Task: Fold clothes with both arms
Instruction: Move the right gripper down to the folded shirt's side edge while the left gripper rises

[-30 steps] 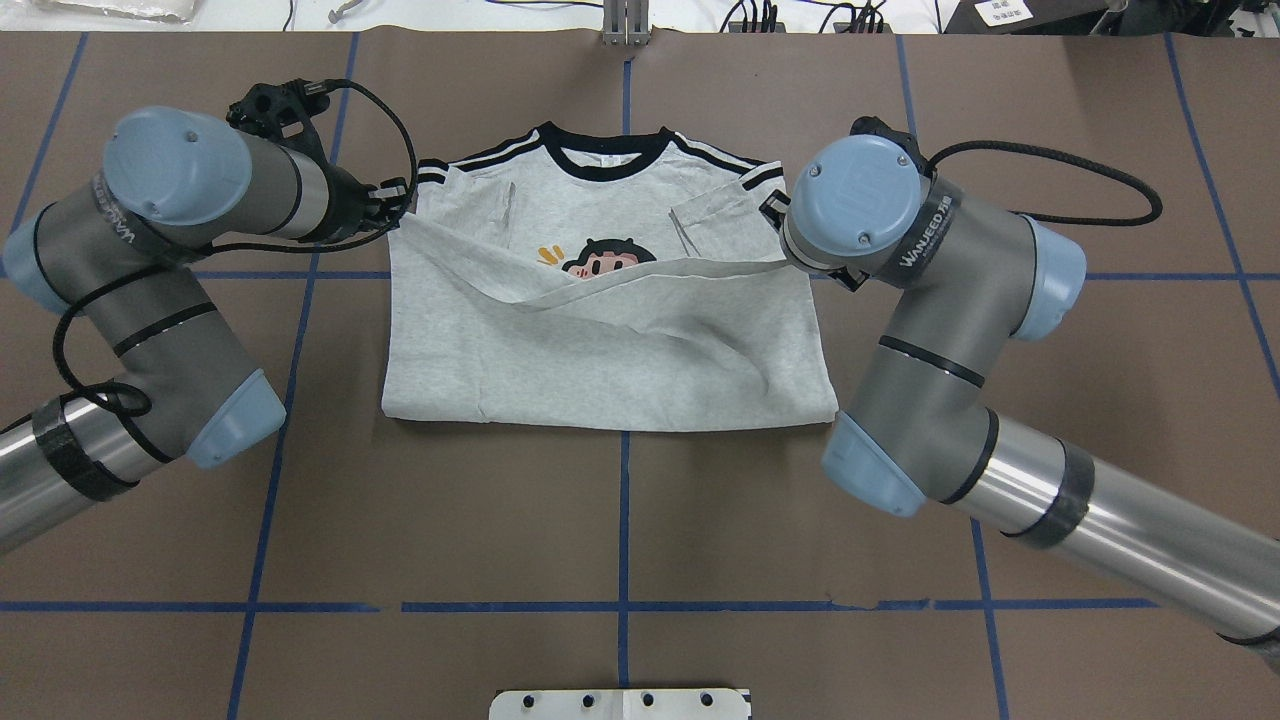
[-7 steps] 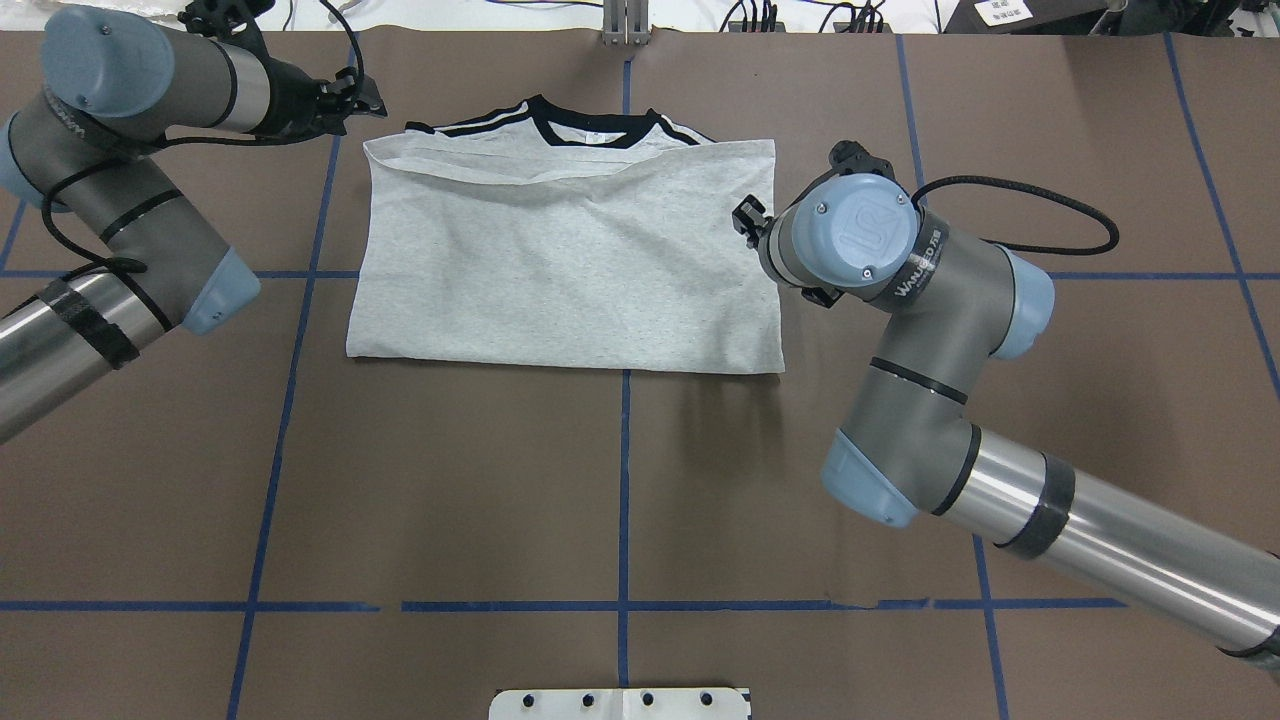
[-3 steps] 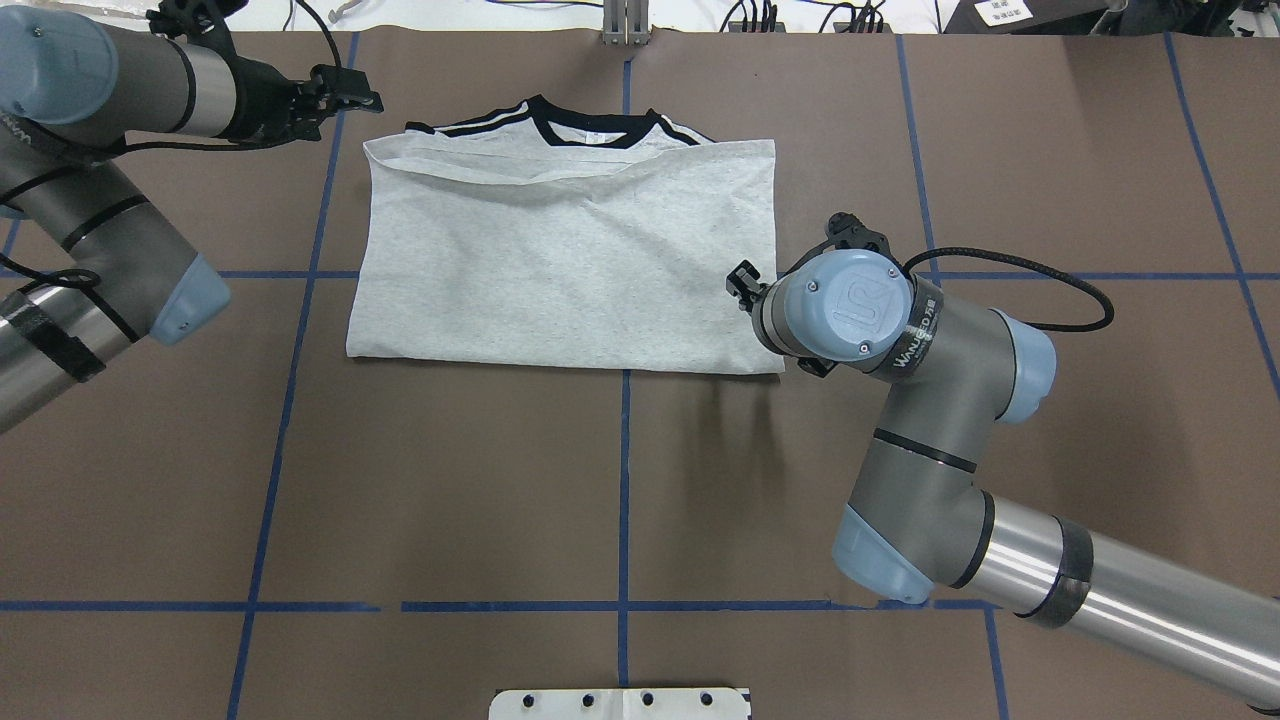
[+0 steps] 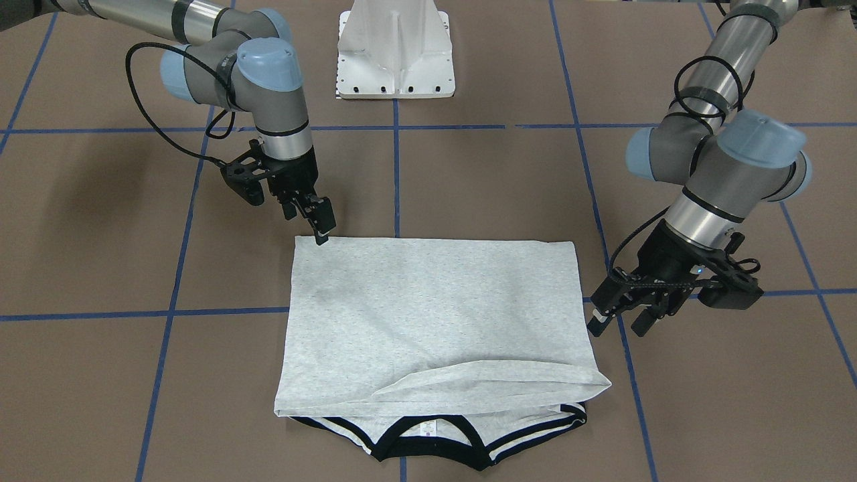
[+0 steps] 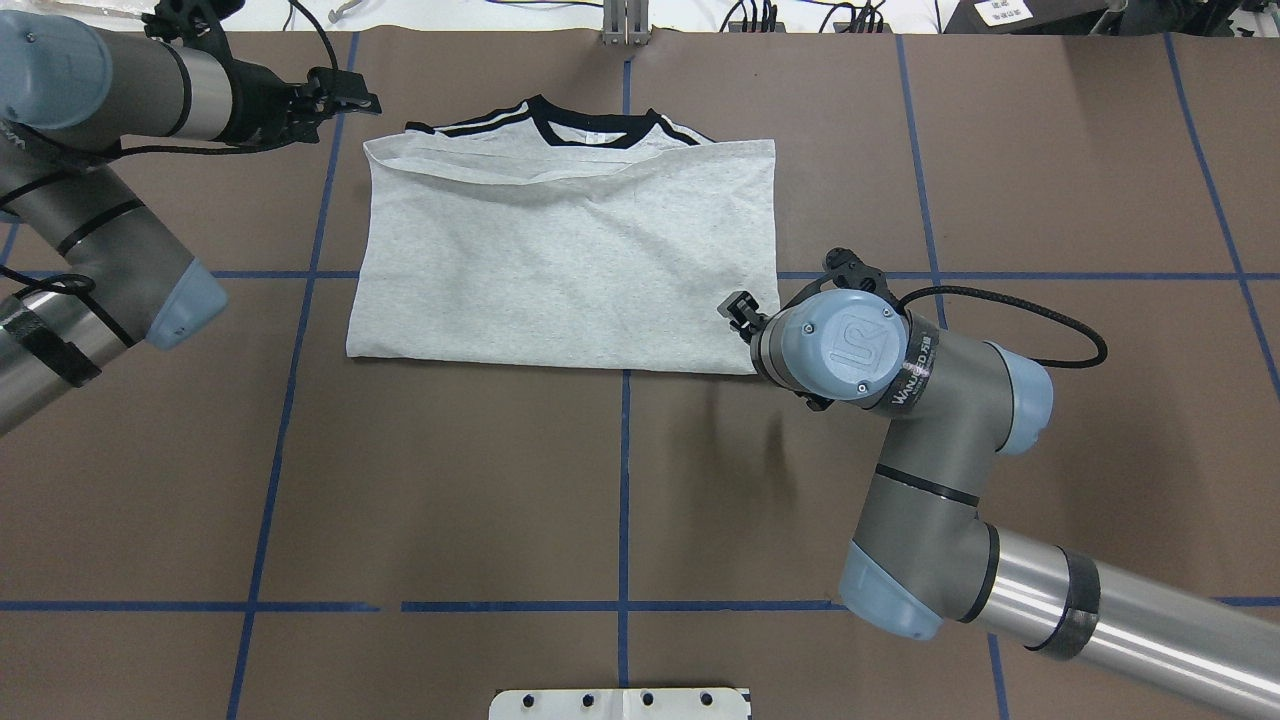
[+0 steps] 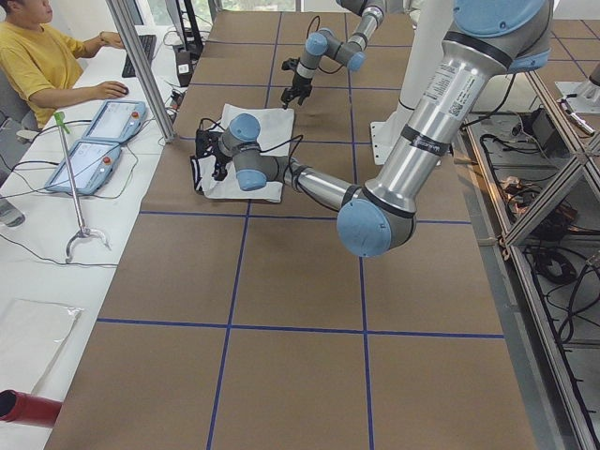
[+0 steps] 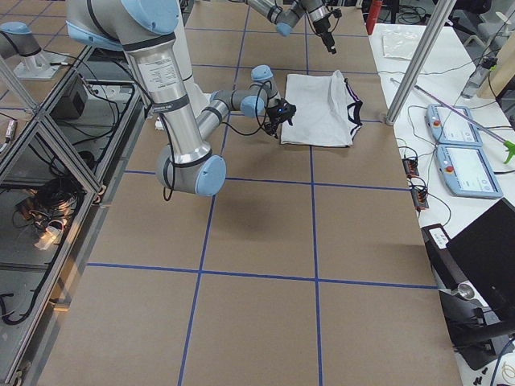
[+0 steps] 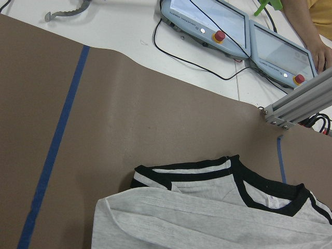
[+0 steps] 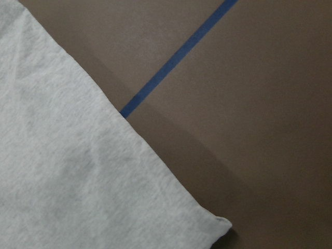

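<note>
While "WANEED" marks the right arm [image 5: 905, 380], left claw [image 4: 619, 320] gapes; right claw [image 4: 321, 224], open or shut unclear, beside T-shirt [image 5: 565, 265].

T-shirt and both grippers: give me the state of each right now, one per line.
T-shirt: lying flat on the table, folded in half, hem edge lying just short of the black collar, print hidden.
Left gripper: open, empty, beside the shirt's collar-end corner.
Right gripper: holding nothing, tips at the shirt's fold corner; open or shut unclear.

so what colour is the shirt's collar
Black, on the light grey T-shirt; the collar shows best in the exterior front-facing view.
</note>
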